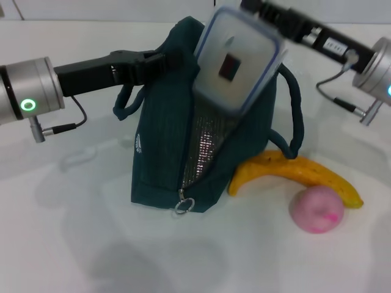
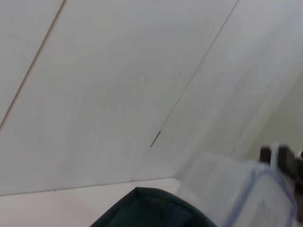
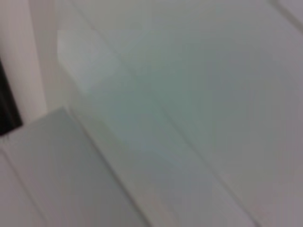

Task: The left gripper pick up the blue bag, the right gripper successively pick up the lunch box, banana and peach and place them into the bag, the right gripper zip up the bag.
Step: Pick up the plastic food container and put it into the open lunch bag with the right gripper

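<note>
Surface: a plain white table (image 1: pixel 73 244); the left wrist view shows pale wall panels (image 2: pixel 118 85) with thin seams behind it.
Blue bag: the blue bag (image 1: pixel 162 146) stands upright mid-table, its top open and silver lining showing down the unzipped front, the zip ring at the bottom.
Left gripper: the left gripper (image 1: pixel 160 61) reaches in from the left and is closed on the bag's upper left edge, by a handle.
Right gripper: the right gripper (image 1: pixel 269 15) comes in from the upper right, clamped on the far end of the lunch box.
Lunch box: the lunch box (image 1: pixel 238 58) hangs tilted over the bag's mouth, lid facing the camera, its long axis slanting down into the opening.
Banana: the banana (image 1: pixel 293 171) lies just right of the bag, running left to right, its curve arching away from the camera.
Peach: the peach (image 1: pixel 316 209) sits touching the banana's near side.
</note>
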Available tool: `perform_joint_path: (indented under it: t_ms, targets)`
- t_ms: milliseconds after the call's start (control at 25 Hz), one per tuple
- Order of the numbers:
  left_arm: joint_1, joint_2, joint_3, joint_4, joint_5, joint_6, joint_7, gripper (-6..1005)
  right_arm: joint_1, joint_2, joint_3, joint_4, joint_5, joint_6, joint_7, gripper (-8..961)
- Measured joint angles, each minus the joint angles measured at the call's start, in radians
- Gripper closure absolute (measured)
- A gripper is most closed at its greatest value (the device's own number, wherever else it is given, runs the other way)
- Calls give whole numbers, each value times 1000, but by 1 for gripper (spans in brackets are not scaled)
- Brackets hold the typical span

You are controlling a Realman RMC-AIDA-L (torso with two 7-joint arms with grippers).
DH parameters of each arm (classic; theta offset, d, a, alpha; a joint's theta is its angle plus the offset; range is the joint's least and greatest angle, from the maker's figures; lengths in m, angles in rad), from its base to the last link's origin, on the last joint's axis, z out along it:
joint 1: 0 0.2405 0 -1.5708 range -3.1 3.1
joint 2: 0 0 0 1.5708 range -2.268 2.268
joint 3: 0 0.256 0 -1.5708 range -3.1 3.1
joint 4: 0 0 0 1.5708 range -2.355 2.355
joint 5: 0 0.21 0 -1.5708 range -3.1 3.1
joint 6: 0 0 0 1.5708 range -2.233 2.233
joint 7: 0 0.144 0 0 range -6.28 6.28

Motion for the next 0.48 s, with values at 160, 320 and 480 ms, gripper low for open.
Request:
perform_joint_path:
  t_ms: [160,320,480]
  targets:
    - [-3,-2,0,-1,0,-13,1,960,9,0,-59,6,0,11,6,857]
    - [-5,-5,1,-2,0,-21,2,960,-5,0,-74,3,-1,11,45,823]
    - [-3,-5,0,-2,-2,-23,3,960,-10,-3,-77,-7,0,8,47,777]
